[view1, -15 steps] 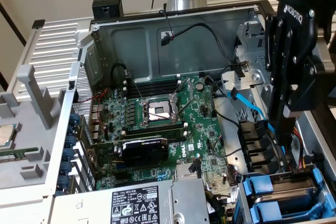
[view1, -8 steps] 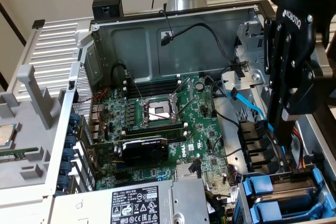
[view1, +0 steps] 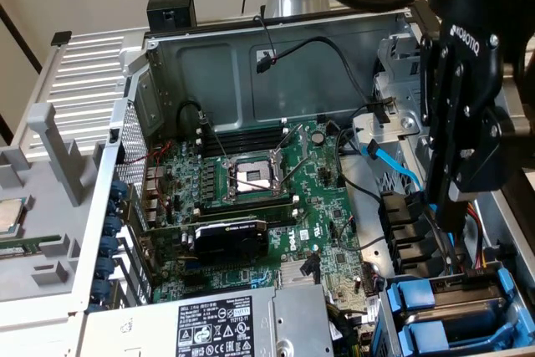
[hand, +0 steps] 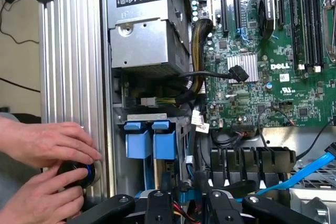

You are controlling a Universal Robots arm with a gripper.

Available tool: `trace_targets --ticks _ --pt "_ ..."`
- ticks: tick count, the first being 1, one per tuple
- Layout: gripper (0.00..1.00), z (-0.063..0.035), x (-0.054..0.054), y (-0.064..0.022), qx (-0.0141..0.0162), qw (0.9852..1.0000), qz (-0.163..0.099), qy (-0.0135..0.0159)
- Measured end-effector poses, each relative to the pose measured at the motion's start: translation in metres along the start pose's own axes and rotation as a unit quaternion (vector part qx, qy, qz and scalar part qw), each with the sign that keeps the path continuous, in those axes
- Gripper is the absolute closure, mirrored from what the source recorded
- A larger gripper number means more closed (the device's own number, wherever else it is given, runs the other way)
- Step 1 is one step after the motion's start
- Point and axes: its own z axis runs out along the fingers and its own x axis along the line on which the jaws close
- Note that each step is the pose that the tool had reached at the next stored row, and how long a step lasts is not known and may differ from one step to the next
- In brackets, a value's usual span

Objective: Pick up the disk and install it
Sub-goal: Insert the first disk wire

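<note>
Gripper (hand: 184, 195): black jointed metal, hanging low over the drive cage (view1: 380, 323) at the exterior view's lower right (view1: 443, 219); whether it is wide or narrow cannot be told.
Disk (view1: 451, 290): seated in the drive cage straight beneath the gripper, blue plastic carrier tabs uppermost (hand: 164, 142); a second blue carrier sits just beside it.
Disk direction: its visible edge runs across the exterior view from left to right; the rest is hidden in the cage, so its long axis cannot be told.
Room: tight. Black cable connectors (view1: 405, 223) crowd one side of the cage, and the case wall (hand: 73, 66) closes in the other.
Blue cable (view1: 399, 165): flat ribbon, passing close to the gripper (hand: 307, 169).
Power supply (hand: 144, 35): grey sheet-metal box with a printed label, next to the cage (view1: 242, 323).
Motherboard (view1: 276, 206): green, densely populated, flat on the case floor (hand: 273, 77).
Case wall texture: smooth grey metal.
Hands (hand: 47, 145): a person's two hands outside the wall, on a round black knob (hand: 81, 174).
</note>
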Motion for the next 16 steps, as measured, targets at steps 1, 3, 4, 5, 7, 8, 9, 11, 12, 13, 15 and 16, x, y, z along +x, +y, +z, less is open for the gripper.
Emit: trace_targets --ticks 1,3,4,5,7,8,9,11,12,13,15,16 --pt "0.69 0.0005 0.0002 0.0000 -0.0002 1.0000 0.000 -0.0001" --pt "0.69 0.0012 0.0004 -0.0001 -0.0005 1.0000 0.000 0.0001" --pt "0.69 0.0014 0.0004 -0.0001 -0.0007 1.0000 0.000 0.0002" --pt "0.69 0.0015 0.0004 -0.0001 -0.0009 1.0000 0.000 0.0002" --pt "0.69 0.0022 0.0002 -0.0001 -0.0013 1.0000 0.000 0.0001" --pt "0.69 0.0023 0.0002 -0.0001 -0.0014 1.0000 0.000 0.0001" --pt "0.69 0.0026 0.0001 -0.0001 -0.0017 1.0000 0.000 0.0002" --pt "0.69 0.0028 0.0001 -0.0001 -0.0021 1.0000 0.000 0.0002" --pt "0.69 0.0030 0.0000 -0.0002 -0.0022 1.0000 -0.001 0.0002" --pt "0.69 0.0031 0.0000 -0.0002 -0.0023 1.0000 -0.001 0.0002" --pt "0.69 0.0033 -0.0001 -0.0004 -0.0026 1.0000 -0.001 0.0002" --pt "0.69 0.0034 -0.0001 -0.0005 -0.0028 1.0000 -0.001 0.0002"
